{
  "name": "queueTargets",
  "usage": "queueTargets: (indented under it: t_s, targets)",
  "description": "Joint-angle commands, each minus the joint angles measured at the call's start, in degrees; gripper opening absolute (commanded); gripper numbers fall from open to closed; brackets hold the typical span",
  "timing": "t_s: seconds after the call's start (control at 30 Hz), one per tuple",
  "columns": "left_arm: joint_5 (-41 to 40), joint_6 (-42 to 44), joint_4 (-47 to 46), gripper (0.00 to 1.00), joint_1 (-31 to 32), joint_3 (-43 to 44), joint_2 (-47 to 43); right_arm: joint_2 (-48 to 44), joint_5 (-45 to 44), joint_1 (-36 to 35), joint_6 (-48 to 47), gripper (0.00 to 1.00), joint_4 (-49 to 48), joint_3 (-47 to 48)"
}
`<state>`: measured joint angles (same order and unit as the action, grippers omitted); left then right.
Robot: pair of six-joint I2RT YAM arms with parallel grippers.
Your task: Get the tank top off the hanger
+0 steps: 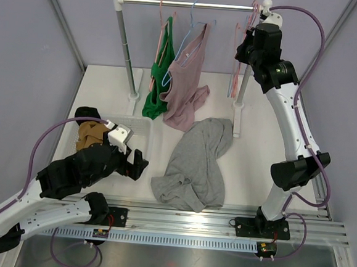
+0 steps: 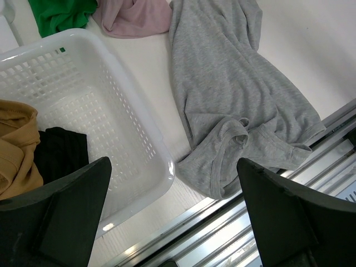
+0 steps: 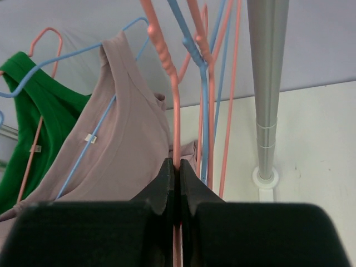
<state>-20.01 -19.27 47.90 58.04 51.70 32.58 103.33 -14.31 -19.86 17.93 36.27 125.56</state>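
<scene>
Tank top looks freed; we judge the step in hand to be stowing the hanger.
The grey jersey tank top [image 1: 198,163] lies flat at the bench's near-centre, its long axis running near edge to far edge, straps nearest us. The jaws of our right gripper [image 3: 177,167] pinch a bare salmon plastic hanger [image 3: 176,111] at the far-right corner; next it needs hooking and releasing. The jaws of the left gripper [image 2: 172,161] are spread above the white plastic basket [image 2: 111,50].

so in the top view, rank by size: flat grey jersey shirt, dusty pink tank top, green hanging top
1. grey jersey shirt
2. dusty pink tank top
3. green hanging top
Hung tops are bunched; true size unsure.
</scene>
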Motion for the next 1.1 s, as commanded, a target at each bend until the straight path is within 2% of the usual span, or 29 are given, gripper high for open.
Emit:
queueTargets:
  t_s: [0.0,0.13,0.37,0.4,0.5,0.53,0.6,0.63,0.73,0.77,0.8,0.87,1.07]
  targets:
    - [-0.6,0.8,-2.5,0.99,0.1,0.1,-1.2,-0.5,-0.9,1.0,-1.8,0.0,0.1,2.0]
    - [-0.6,0.6,-2.5,0.99,0.0,0.1,-1.5,-1.8,-1.7,1.7,-2.0,0.0,-1.0,-1.5]
    - [-1.5,0.2,-1.9,0.99,0.1,0.6,-0.1,-1.2,0.2,2.8,-3.5,0.0,-0.2,-1.7]
    - [-2.7,-0.4,-1.8,0.99,0.0,0.9,0.3,-1.1,0.4,2.8,-3.5,0.03,-0.1,-1.6]
    - [-3.9,-2.6,-1.1,0.99,0.1,2.7,2.7,-1.6,0.8,2.7,-3.5,0.25,0.6,-1.3]
    - [-3.7,-3.2,-1.3,0.99,0.1,3.6,4.6,-2.3,1.4,2.8,-3.5,0.36,0.9,-0.8]
    - [-2.6,-4.7,-2.8,0.99,0.1,3.8,6.3,-3.5,2.3,2.8,-3.4,0.47,2.0,-0.4]
    - [-1.8,-5.0,-3.9,0.99,0.1,3.7,7.3,-5.0,2.9,2.8,-3.3,0.56,2.6,-0.1]
    - [1.0,-6.7,-8.9,0.99,0.2,3.1,11.9,-9.2,4.8,2.8,-3.4,0.64,4.8,-0.6]
    - [1.8,-7.6,-11.6,0.99,0.6,3.0,14.9,-10.4,5.8,2.8,-3.7,0.78,6.2,-1.0]
    - [2.2,-8.1,-12.9,0.99,0.8,3.0,16.7,-11.8,6.7,2.8,-4.0,0.87,7.0,-2.2]
    - [3.3,-8.9,-17.0,0.99,2.0,3.1,20.7,-16.7,9.7,2.8,-4.7,0.99,8.8,-4.3]
    - [3.9,-11.4,-24.1,0.99,5.2,7.2,37.5,-32.7,14.1,2.8,-5.5,0.99,8.9,-17.4]
